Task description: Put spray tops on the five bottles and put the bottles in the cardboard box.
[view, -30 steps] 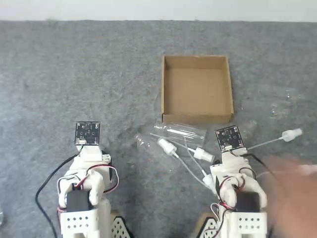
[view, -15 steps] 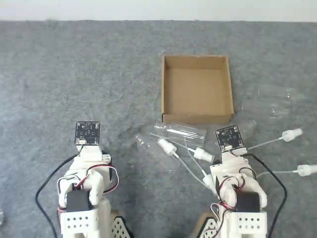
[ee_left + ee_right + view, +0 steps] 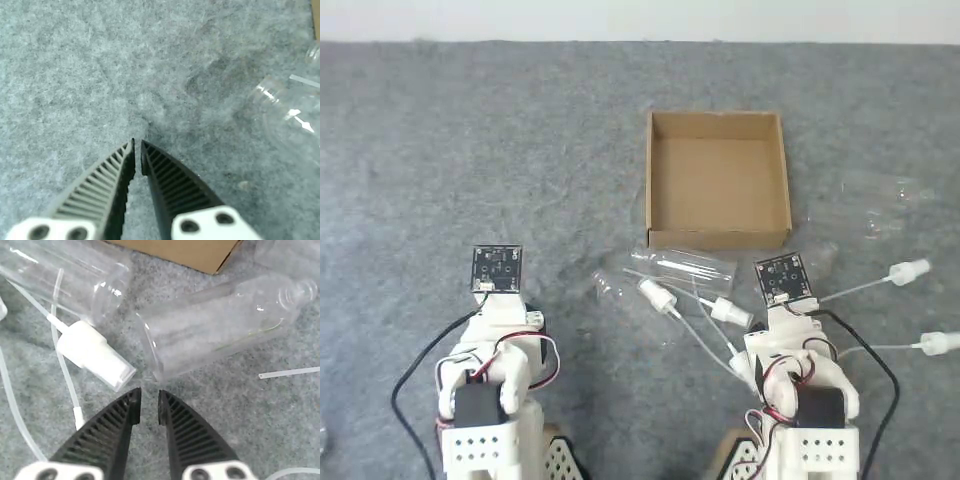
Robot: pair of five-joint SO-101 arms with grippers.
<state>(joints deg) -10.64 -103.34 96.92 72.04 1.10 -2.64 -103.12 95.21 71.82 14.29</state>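
The open cardboard box (image 3: 718,180) sits at the middle back of the grey felt. Clear bottles lie on their sides: one (image 3: 685,267) just in front of the box, one (image 3: 620,292) to its left, one (image 3: 880,205) by my right gripper, two off to the right. White spray tops (image 3: 658,296) (image 3: 732,313) (image 3: 908,271) with long tubes lie among them. My right gripper (image 3: 149,397) is slightly open and empty, just short of a lying bottle (image 3: 220,325) and a spray top (image 3: 95,355). My left gripper (image 3: 137,145) is shut over bare felt, with a bottle (image 3: 290,120) off to one side.
Another spray top (image 3: 940,343) lies near the right edge. Both arm bases (image 3: 490,400) (image 3: 800,400) stand at the front. The felt left of the box and ahead of the left arm is bare. A box corner (image 3: 185,250) lies beyond the bottles.
A blurred hand at the lower right one second ago has withdrawn, leaving a spray top lying by the right edge. Neither arm has moved.
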